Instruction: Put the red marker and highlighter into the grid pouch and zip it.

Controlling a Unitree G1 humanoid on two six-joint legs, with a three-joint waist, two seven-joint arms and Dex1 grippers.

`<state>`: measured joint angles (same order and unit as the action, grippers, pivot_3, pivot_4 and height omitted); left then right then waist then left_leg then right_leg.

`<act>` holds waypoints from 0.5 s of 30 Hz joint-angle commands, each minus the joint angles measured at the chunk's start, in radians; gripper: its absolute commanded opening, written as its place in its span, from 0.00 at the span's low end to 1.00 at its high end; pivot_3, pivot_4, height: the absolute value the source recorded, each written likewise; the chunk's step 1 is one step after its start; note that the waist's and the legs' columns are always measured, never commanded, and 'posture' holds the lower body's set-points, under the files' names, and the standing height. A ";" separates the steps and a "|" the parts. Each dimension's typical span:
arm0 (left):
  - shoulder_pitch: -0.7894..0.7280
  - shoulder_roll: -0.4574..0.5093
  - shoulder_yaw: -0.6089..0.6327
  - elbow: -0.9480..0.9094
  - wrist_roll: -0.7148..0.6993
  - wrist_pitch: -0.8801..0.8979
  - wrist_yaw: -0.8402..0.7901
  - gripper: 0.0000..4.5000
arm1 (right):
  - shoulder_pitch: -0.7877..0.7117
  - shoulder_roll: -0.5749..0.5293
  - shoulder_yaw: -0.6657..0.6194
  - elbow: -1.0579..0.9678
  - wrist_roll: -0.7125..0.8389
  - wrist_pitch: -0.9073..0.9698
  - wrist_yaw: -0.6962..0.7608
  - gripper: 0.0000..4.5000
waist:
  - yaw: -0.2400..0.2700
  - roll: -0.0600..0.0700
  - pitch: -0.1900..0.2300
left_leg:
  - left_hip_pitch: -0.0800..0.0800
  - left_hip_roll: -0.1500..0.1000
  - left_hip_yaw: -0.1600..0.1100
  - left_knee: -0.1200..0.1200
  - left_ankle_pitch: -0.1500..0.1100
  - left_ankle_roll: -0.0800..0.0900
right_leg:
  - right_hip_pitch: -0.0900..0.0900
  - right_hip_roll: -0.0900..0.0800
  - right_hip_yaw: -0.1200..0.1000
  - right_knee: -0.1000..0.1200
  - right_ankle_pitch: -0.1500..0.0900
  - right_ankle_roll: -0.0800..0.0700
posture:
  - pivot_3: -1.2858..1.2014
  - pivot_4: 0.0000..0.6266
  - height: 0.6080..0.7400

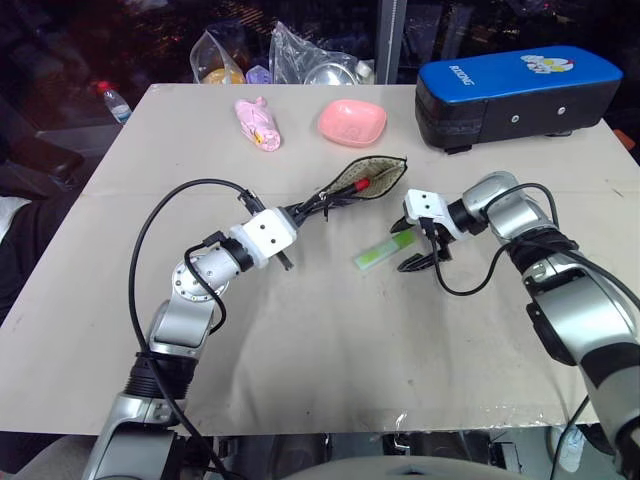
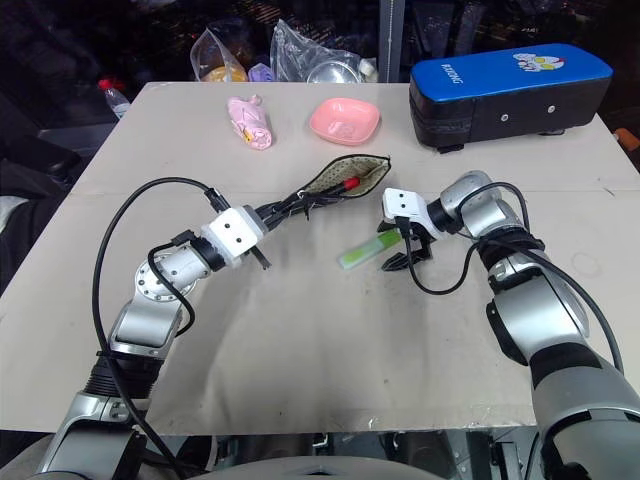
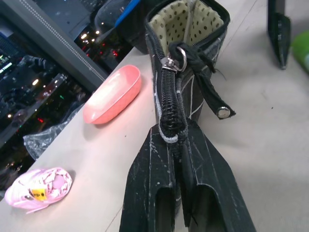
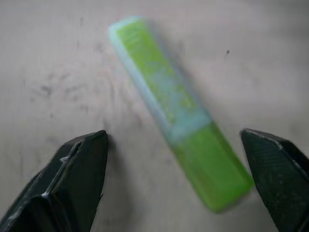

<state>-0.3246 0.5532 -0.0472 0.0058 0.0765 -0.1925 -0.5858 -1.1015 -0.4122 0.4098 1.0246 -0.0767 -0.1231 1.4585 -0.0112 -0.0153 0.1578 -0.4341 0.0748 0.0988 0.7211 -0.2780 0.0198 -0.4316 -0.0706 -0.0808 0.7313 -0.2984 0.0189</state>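
Right wrist view: right gripper (image 4: 176, 181) splayed astride highlighter (image 4: 178, 116)

Blue-topped case (image 1: 520, 92), pink dish (image 1: 352, 121), pink wrapped bundle (image 1: 257, 123) on table (image 1: 300, 360).

Most of the red marker (image 1: 358, 186) is hidden inside the grid pouch (image 1: 372, 178).
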 commanded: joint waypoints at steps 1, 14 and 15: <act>-0.006 0.006 0.011 -0.042 0.002 -0.005 0.011 0.00 | -0.005 -0.008 -0.012 0.008 -0.022 -0.002 0.025 0.60 | 0.000 0.000 0.000 | 0.000 0.000 0.000 0.000 0.000 0.000 | 0.000 0.000 0.000 0.000 0.000 0.000 | 0.52 0.24 0.59; -0.044 -0.024 -0.046 -0.003 0.007 -0.031 -0.007 0.00 | 0.144 -0.144 -0.152 -0.452 0.091 0.172 0.011 0.16 | -0.001 0.001 0.001 | -0.001 0.000 -0.001 0.000 0.000 0.000 | 0.000 0.000 0.000 0.000 0.000 0.000 | 0.52 0.24 0.59; -0.049 -0.025 -0.052 0.003 0.009 -0.035 -0.010 0.00 | 0.157 -0.157 -0.166 -0.504 0.103 0.200 0.007 0.16 | -0.003 0.001 0.001 | 0.000 0.000 -0.002 0.000 0.000 0.000 | 0.000 0.000 0.000 0.000 0.000 0.000 | 0.52 0.24 0.59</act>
<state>-0.3549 0.5263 -0.0956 0.0210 0.0791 -0.2022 -0.5949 -0.9472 -0.5523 0.2904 0.6165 -0.0163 0.0403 1.4729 -0.0144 -0.0139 0.1587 -0.4339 0.0750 0.0967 0.7211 -0.2779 0.0198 -0.4318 -0.0704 -0.0806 0.7315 -0.2983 0.0189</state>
